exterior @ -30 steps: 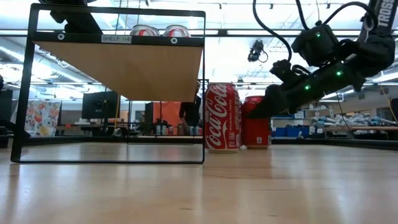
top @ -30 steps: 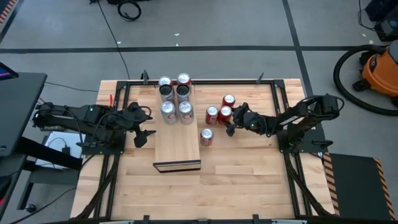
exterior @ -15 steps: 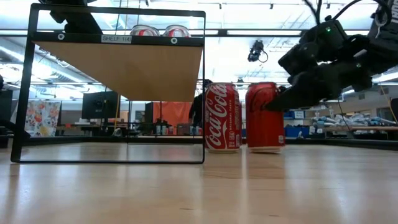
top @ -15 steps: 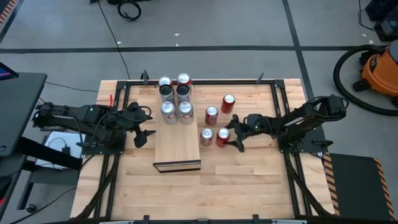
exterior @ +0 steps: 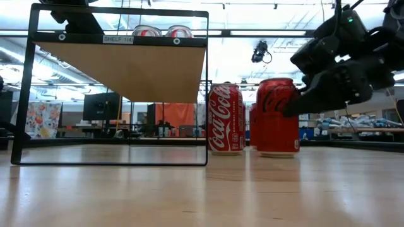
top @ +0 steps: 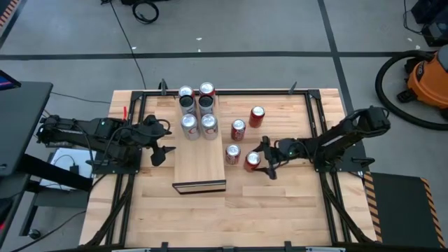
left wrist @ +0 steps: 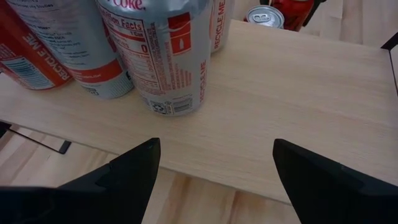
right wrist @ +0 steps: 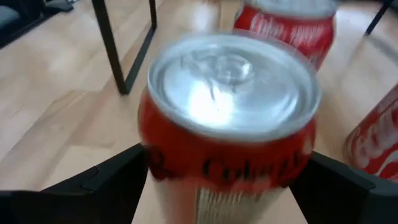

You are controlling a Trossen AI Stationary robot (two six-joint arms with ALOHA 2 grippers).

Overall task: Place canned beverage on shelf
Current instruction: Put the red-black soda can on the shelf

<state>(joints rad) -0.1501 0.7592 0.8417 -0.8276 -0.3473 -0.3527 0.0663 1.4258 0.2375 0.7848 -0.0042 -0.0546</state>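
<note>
Your right gripper (top: pixel 260 162) is open around a red can (top: pixel 253 161) upright on the table (top: pixel 280 196), just beside the shelf's (top: pixel 199 157) right edge (another red can (top: pixel 232 154) stands between them). Your left gripper (top: pixel 162 148) waits at the shelf's left edge, fingers spread, holding nothing.

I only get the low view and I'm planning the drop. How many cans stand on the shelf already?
Observer: Six cans, clustered at the far end of the shelf.
Operator: Does the right gripper have its can?
Observer: No, its fingers are open. The right wrist view shows the right gripper with a finger on each side of the red can.
Operator: And the left gripper?
Observer: The left gripper waits beside the shelf, open and holding nothing.
</note>
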